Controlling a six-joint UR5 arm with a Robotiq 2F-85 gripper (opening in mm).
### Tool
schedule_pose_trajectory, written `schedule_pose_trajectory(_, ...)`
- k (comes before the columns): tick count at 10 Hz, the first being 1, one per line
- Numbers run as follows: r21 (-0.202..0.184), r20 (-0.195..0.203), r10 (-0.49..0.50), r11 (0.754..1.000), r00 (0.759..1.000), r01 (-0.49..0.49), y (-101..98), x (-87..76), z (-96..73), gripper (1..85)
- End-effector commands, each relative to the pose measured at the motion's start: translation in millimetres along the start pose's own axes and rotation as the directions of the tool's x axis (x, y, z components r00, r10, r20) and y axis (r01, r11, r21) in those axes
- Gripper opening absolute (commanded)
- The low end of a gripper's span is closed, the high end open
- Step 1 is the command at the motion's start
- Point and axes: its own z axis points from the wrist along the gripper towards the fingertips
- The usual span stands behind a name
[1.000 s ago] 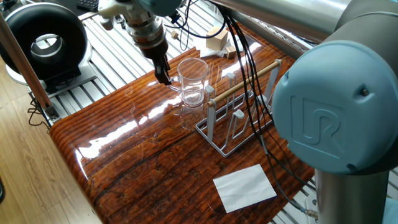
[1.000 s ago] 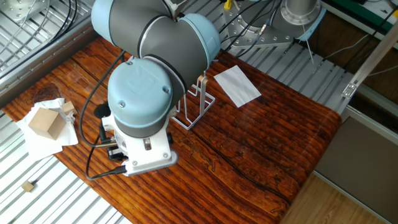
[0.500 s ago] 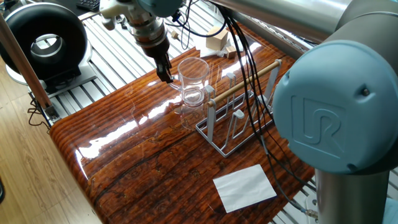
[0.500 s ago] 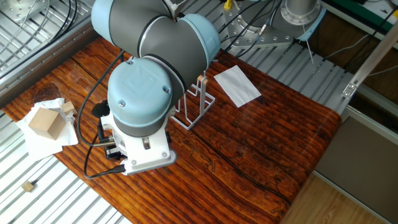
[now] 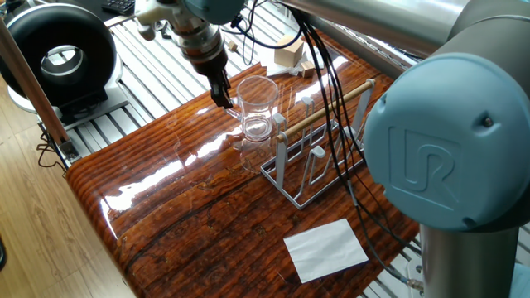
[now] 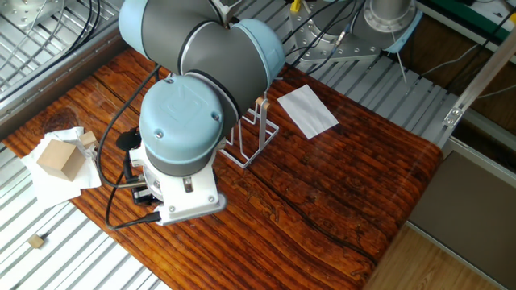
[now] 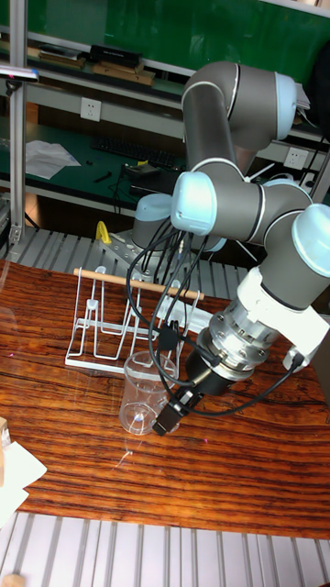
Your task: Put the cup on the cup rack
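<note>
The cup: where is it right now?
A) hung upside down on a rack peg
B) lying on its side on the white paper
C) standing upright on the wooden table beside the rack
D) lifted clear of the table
C: the cup stands mouth-up on the table beside the rack, with the gripper at its rim.

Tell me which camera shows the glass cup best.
One fixed view: the cup stands unobstructed beside the rack. The tall fixed view shows it too, partly behind the gripper. In the other fixed view the arm hides it.
</note>
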Motion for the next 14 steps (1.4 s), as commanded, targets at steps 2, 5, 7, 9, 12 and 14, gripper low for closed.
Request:
schedule_pose_trajectory(2, -0.02, 0.013, 0.02, 1.0, 1.0, -0.02, 6.2, 0.1, -6.5, 52.3)
schedule_pose_trajectory(5, -0.018, 0.016, 0.034, 0.999, 0.999, -0.033, 13.3, 2.1, -21.7, 53.3)
schedule_pose_trajectory(7, 0.044, -0.022, 0.019, 0.999, 1.0, -0.018, 4.3, 10.3, -35.9, 55.0)
schedule_pose_trajectory(9, 0.114, -0.084, 0.021, 0.993, 0.996, -0.011, 0.0, 17.9, -56.2, 55.3)
schedule_pose_trajectory(12, 0.155, -0.11, 0.026, 0.988, 0.994, -0.009, 2.6, 23.1, -64.8, 56.0)
schedule_pose_trajectory(14, 0.206, -0.132, 0.017, 0.979, 0.991, 0.01, -7.0, 27.0, -67.2, 56.0)
